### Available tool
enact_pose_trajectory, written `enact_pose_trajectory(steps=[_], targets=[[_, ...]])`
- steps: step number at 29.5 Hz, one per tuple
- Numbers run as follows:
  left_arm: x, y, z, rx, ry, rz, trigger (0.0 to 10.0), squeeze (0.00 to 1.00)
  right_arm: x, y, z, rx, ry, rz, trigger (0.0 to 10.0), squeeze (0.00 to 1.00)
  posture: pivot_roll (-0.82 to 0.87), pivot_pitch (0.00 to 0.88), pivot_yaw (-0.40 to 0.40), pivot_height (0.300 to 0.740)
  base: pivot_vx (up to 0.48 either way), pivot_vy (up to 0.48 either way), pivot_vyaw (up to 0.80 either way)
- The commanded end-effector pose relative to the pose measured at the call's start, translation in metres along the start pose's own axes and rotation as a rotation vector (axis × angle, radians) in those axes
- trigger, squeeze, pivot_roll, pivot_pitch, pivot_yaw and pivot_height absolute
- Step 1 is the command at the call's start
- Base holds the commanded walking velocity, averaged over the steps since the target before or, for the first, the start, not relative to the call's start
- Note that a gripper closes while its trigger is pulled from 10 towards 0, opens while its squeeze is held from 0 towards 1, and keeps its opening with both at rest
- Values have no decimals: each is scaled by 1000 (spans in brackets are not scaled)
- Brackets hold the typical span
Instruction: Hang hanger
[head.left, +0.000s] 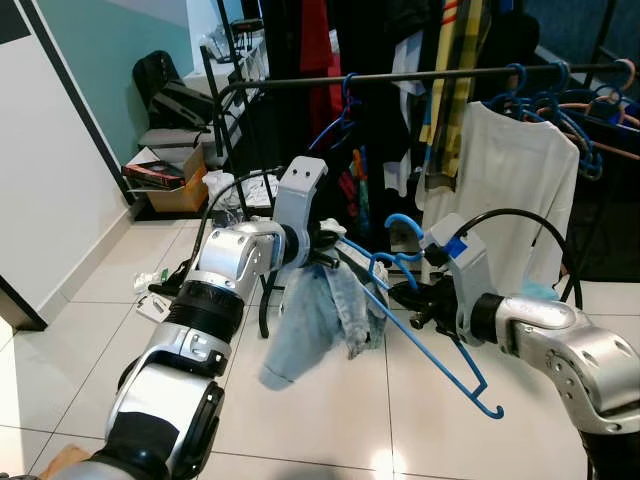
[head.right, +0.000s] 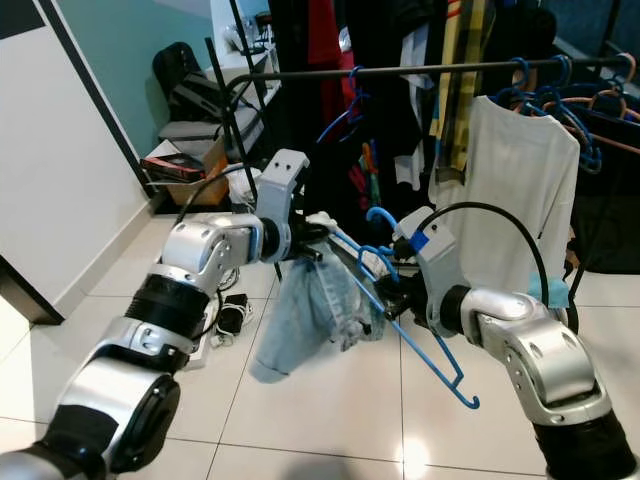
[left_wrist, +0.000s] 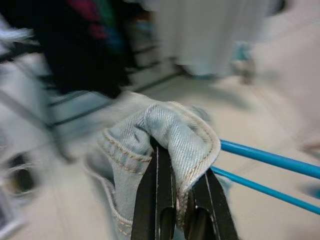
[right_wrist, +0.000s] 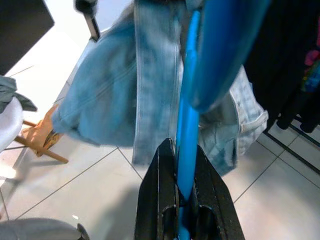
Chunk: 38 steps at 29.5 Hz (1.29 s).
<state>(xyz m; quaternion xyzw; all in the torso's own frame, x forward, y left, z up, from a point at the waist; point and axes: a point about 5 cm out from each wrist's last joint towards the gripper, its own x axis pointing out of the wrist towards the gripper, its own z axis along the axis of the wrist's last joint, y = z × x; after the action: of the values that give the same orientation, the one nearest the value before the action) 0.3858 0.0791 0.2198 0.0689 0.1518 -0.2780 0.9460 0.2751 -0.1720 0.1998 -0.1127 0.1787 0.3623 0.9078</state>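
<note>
Left hand (left_wrist: 175, 200) clamped on pale denim garment (head.left: 315, 320); right hand (right_wrist: 184, 192) closed around blue hanger (head.left: 430, 335), before clothes rail (head.left: 400, 77).

From head height we are looking forward and down, both eye views sharing a black metal clothes rail (head.left: 420, 76) over white floor tiles (head.right: 330, 420). Our wrist cameras are sitting very close, each facing a pale blue denim garment (left_wrist: 175, 135) on a bright blue plastic hanger (right_wrist: 187, 120).
</note>
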Motion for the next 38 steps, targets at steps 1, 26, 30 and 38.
enact_pose_trajectory(steps=[1, 26, 30, 38], targets=[[-9, 19, 7, 127, -18, 117, 10000, 0, -3, 11, 6, -39, -44, 101, 10000, 0, -83, 0, 124, 740, 0, 0, 0], [-18, -22, 30, -63, -86, -89, 10000, 0, -3, -24, 9, 28, -55, -138, 10000, 0, -74, 0, 124, 740, 0, 0, 0], [-19, -22, 25, -73, -69, -74, 10000, 0, -3, -30, 11, 42, -68, -183, 10000, 0, -72, 0, 123, 740, 0, 0, 0], [-14, -66, 12, -141, -30, -187, 10000, 0, 1, -27, 29, -13, -203, -167, 10000, 0, -73, 0, 122, 740, 0, 0, 0]])
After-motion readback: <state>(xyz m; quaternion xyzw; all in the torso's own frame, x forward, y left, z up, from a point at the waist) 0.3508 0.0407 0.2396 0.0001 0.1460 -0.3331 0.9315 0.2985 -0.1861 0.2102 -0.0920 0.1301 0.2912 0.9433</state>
